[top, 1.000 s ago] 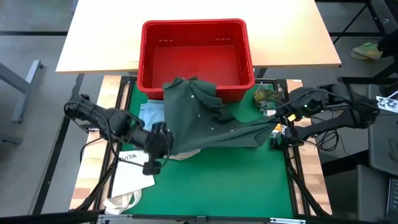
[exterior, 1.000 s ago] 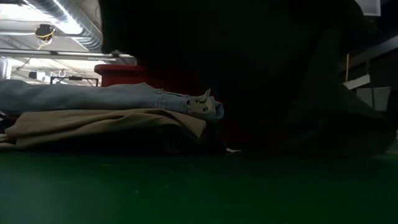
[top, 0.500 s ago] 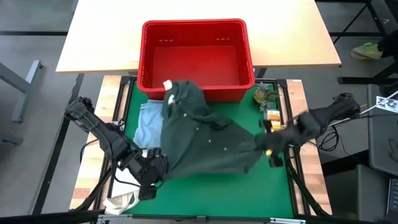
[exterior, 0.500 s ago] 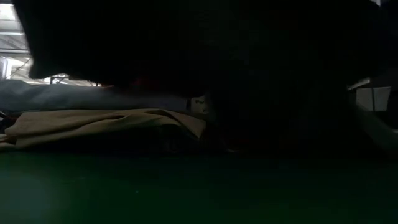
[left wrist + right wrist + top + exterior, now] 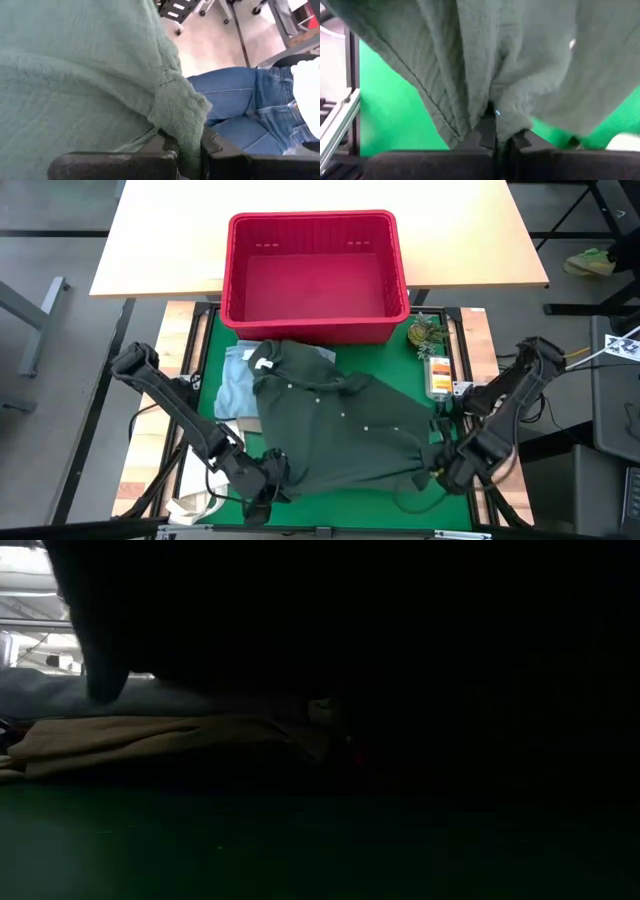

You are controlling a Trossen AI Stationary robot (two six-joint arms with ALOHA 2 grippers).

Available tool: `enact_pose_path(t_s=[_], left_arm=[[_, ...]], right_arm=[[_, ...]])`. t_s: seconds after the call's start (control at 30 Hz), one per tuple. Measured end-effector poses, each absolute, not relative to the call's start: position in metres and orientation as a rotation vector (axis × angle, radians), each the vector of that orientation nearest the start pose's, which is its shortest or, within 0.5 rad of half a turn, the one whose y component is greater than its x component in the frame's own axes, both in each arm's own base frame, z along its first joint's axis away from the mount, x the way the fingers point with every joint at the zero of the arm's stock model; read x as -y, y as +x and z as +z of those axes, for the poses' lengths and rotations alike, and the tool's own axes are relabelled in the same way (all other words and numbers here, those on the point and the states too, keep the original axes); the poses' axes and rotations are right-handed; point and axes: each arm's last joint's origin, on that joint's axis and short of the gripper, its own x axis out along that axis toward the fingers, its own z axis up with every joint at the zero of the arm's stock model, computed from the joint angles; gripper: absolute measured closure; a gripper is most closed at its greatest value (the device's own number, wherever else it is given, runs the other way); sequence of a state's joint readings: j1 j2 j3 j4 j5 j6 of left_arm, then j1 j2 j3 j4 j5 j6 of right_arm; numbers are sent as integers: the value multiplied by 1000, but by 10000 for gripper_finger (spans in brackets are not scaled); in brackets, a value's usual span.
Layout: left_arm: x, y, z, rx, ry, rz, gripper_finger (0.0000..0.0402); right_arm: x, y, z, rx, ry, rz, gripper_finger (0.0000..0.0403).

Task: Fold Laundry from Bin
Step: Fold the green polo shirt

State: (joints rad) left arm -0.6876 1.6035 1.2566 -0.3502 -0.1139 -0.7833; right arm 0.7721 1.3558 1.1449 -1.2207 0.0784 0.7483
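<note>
We see the dark green shirt (image 5: 340,430) spread across the centre of the green mat, buttons up, its collar toward 11 o'clock and its hem toward 6 o'clock. The fabric lies rumpled, with a raised fold near its middle. Its two lower corners are lifted and bunched, at 7 o'clock and at 5 o'clock. At 10 o'clock we note the light blue jeans (image 5: 237,380), partly covered by the shirt. In the low view, the khaki trousers (image 5: 150,735) lie flat beneath them. The red bin (image 5: 315,275) stands upright at 12 o'clock, touching the mat's far edge; its slotted walls enclose a bare floor.
</note>
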Motion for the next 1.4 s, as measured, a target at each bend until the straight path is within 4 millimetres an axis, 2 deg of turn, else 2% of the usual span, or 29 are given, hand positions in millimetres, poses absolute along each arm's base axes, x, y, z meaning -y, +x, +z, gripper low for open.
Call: enact_pose_path(t_s=[0.13, 0.3, 0.53, 0.83, 1.17, 1.27, 1.4], left_arm=[[231, 287, 260, -821, -460, -264, 395], [245, 300, 239, -837, -496, -347, 395], [262, 315, 221, -835, -640, -465, 394], [274, 315, 226, -801, -784, -550, 394], [285, 306, 227, -803, -782, -567, 394], [286, 305, 226, -801, -778, -558, 381], [286, 305, 226, -795, -776, -548, 343]], right_arm=[[-175, 152, 267, -1469, 32, 61, 400], [-194, 136, 262, -1502, 33, 76, 400], [-218, 123, 252, -1502, 24, 114, 400], [-242, 120, 233, -1520, 12, 154, 400], [-264, 132, 219, -1461, 76, 261, 400], [-267, 133, 218, -1452, 87, 274, 400], [-269, 133, 217, -1455, 94, 284, 399]])
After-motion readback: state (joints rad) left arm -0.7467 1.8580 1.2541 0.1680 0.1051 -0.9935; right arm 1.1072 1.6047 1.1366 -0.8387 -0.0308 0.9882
